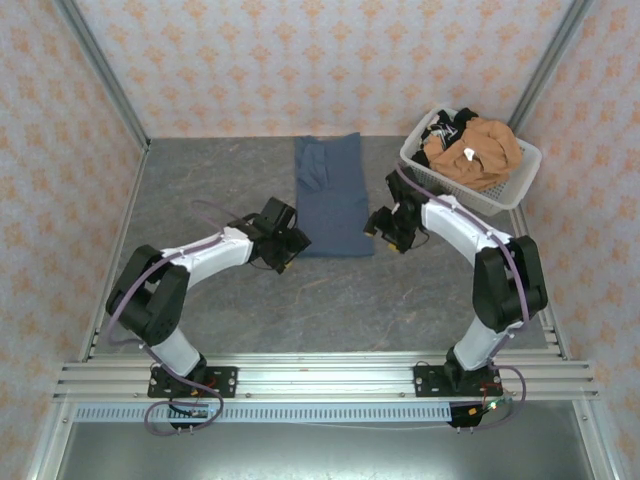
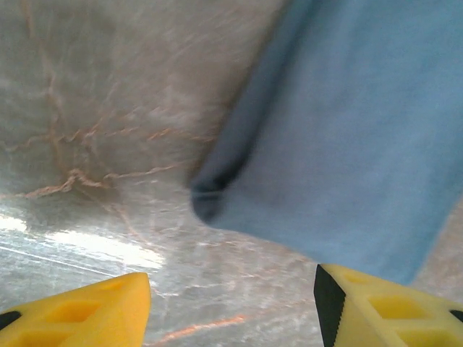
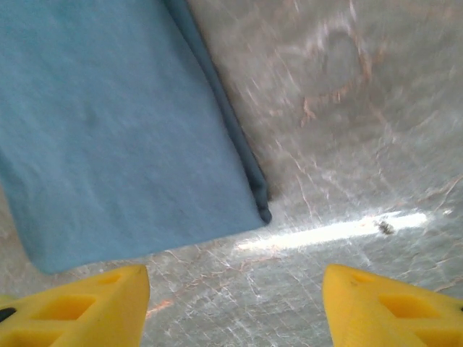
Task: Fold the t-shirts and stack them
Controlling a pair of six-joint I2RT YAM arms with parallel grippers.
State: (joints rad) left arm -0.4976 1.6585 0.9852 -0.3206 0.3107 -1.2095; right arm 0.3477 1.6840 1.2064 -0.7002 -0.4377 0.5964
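A slate-blue t-shirt [image 1: 333,193] lies flat on the table as a long folded strip, sleeve tucked on top at its far end. My left gripper [image 1: 290,252] hovers at its near left corner [image 2: 210,199], yellow fingers [image 2: 87,314] partly open over bare table. My right gripper [image 1: 384,232] stands open at the near right corner [image 3: 262,210], nothing between its fingers [image 3: 391,307]. An orange-tan t-shirt [image 1: 478,150] and darker ones [image 1: 450,125] are piled in the basket.
A white lattice basket [image 1: 500,198] sits at the back right, close to my right arm. The grey marbled table [image 1: 330,300] is walled by patterned panels on three sides. A metal rail [image 1: 320,378] runs along the near edge.
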